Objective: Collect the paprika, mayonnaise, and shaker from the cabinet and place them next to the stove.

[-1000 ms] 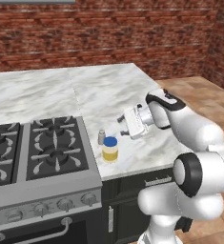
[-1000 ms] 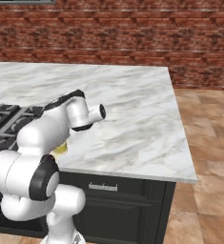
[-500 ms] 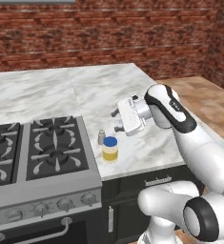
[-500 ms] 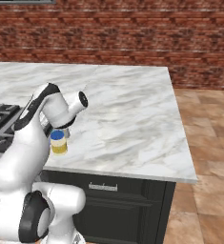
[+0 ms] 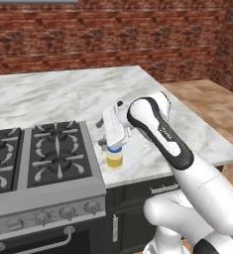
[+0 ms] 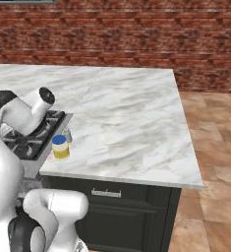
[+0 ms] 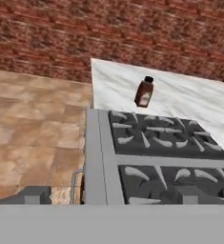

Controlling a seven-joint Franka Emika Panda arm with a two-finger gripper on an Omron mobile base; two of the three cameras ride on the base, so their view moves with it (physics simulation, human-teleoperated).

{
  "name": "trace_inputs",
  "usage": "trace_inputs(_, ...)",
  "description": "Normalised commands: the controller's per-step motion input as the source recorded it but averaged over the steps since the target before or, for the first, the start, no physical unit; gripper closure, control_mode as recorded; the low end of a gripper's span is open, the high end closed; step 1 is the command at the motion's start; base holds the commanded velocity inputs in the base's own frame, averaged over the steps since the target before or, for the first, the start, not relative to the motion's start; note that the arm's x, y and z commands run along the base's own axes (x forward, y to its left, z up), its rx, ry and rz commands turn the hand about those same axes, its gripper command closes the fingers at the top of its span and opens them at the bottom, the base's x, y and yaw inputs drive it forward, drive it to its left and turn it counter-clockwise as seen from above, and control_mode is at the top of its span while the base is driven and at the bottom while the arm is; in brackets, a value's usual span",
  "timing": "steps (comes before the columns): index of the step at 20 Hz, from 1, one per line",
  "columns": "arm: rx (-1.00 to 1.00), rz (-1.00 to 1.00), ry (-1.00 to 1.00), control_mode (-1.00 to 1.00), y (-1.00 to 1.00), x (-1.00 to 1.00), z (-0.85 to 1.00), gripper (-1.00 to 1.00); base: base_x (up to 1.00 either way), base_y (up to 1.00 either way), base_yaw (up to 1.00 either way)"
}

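On the white marble counter [image 5: 152, 94] just right of the stainless steel gas range with black grates [image 5: 43, 158], we see the squat pale-yellow mayonnaise jar with a blue lid [image 5: 114, 157] standing upright near the counter's front edge. The small pale grey-white shaker [image 6: 68, 136] stands just behind it, close to the range's side, and from the left base camera it is mostly hidden behind the hand. Our white arm's two-finger gripper [image 5: 104, 135] hangs above these two, turned toward the range, with nothing between its fingers; the jaws are spread wide and released.

From the hand camera we look across the range top [image 7: 151, 157] to the far strip of marble [image 7: 180, 97], where the dark red-brown paprika bottle with a black cap [image 7: 144, 92] stands upright just beyond the range's edge. Two dark fingertips [image 7: 35, 195] rise at the bottom of that picture, well apart from each other. A red brick wall [image 5: 113, 39] runs behind the counter, and a tan tiled floor [image 6: 215, 147] lies to the right of the island. Silver knobs [image 5: 68, 212] line the range front above the oven handle [image 5: 33, 245].
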Motion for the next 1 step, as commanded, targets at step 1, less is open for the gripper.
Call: trace_inputs(1,-0.09,0.00,0.04,-1.00,0.03,-0.26,-0.03,-1.00,0.00,0.00,0.00)
